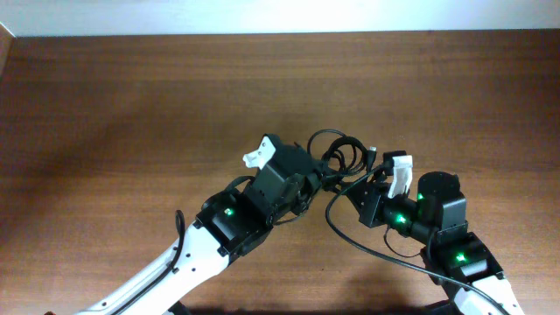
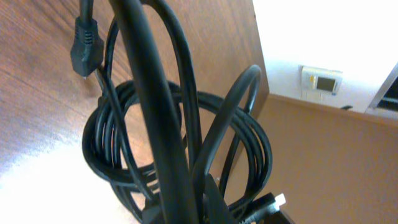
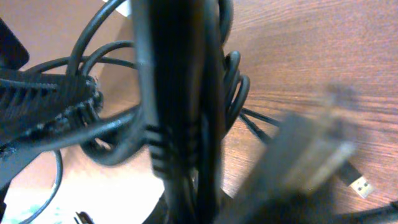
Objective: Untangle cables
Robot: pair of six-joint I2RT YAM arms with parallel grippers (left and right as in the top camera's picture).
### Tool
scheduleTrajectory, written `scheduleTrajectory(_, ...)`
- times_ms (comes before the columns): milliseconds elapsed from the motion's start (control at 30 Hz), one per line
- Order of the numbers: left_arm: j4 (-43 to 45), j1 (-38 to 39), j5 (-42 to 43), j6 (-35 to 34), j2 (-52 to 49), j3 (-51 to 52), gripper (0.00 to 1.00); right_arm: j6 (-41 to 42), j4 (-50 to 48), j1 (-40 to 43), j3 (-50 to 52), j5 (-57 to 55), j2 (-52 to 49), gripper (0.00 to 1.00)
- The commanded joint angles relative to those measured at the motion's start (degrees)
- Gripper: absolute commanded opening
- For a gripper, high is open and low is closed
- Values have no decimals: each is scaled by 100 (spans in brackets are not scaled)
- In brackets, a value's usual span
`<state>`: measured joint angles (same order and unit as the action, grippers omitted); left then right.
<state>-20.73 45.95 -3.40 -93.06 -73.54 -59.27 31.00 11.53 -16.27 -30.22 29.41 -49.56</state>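
The cables (image 1: 343, 150) are a knot of thin black loops at mid-table, between my two arms. My left gripper (image 1: 322, 178) comes in from the lower left and is shut on a strand of the bundle. In the left wrist view that strand (image 2: 149, 106) runs straight up out of the jaws, in front of a coil (image 2: 186, 124) and a black plug (image 2: 87, 45). My right gripper (image 1: 363, 182) meets the bundle from the right and is shut on cables (image 3: 180, 106) that fill its view. A blurred plug (image 3: 311, 155) hangs close to that camera.
One loose cable (image 1: 372, 249) trails from the right wrist camera toward the right arm's base. A metal-tipped USB plug (image 3: 364, 185) hangs above the wooden table (image 1: 131, 105). The table's far edge (image 1: 262, 35) meets a white wall.
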Motion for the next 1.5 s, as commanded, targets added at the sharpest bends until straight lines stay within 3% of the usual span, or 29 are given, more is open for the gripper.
scheduleTrajectory(0, 48, 0, -603, -57, 120, -160, 0, -81, 4, 24, -87, -144, 2, 4)
scheduleTrajectory(567, -1025, 0, -2653, -57, 120, -160, 0, -81, 232, 28, -87, -485, 2, 4)
scheduleTrajectory(867, -2129, 0, -3401, -57, 120, -160, 0, -81, 282, 28, -87, -577, 2, 4)
scheduleTrajectory(1033, -2728, 0, -3386, -55, 120, -160, 1, -81, 282, 28, -87, -577, 2, 4)
scheduleTrajectory(1200, -3239, 2, -3185, -55, 118, -160, 12, -79, 282, 28, -87, -579, 2, 4)
scheduleTrajectory(1467, -3860, 2, -3001, -52, 118, -160, 14, -79, 282, 28, -87, -592, 2, 4)
